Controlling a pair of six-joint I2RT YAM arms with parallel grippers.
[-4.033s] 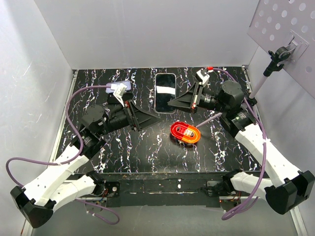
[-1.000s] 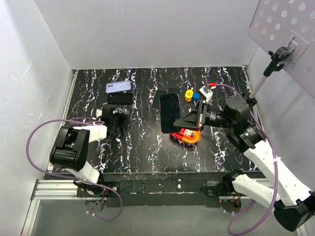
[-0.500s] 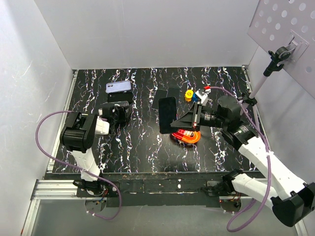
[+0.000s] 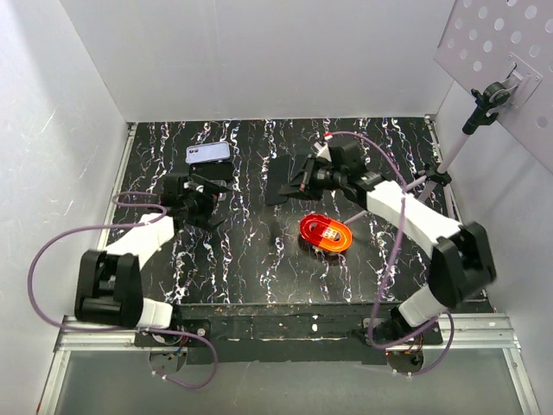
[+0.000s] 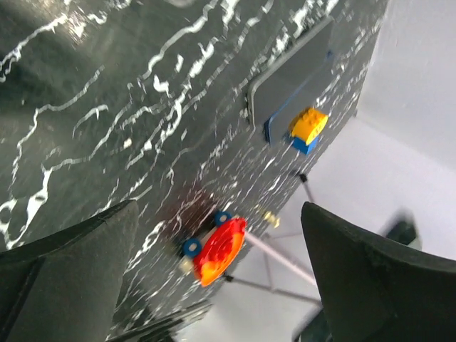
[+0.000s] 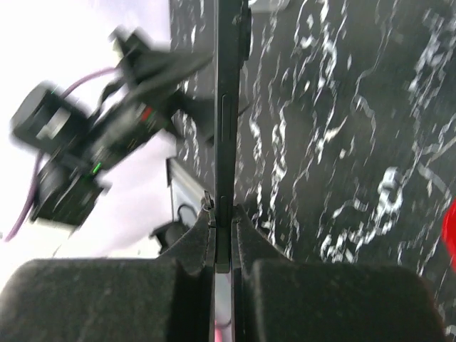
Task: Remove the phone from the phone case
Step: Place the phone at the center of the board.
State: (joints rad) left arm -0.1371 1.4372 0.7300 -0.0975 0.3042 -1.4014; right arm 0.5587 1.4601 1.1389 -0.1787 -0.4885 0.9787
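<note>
We find the slim black glass-faced phone [image 6: 223, 107] held edge-on above the table, pinched at one end by the closed right gripper [image 6: 222, 222]. We judge it rigid, light, slick and breakable, and best gripped across its side rails. The left gripper [image 4: 210, 201] has its fingers spread and holds nothing. The surface is a glossy black white-veined marble tabletop [image 4: 251, 251], hard underneath. Plain white walls [image 4: 259, 60] enclose it closely.

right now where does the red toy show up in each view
top: red toy lies right of centre on the table.
left wrist: red toy sits low in the middle of the picture.
right wrist: only a red sliver at the right edge, likely the same toy.
shared landmark: the white veins of the black marbled table.
</note>
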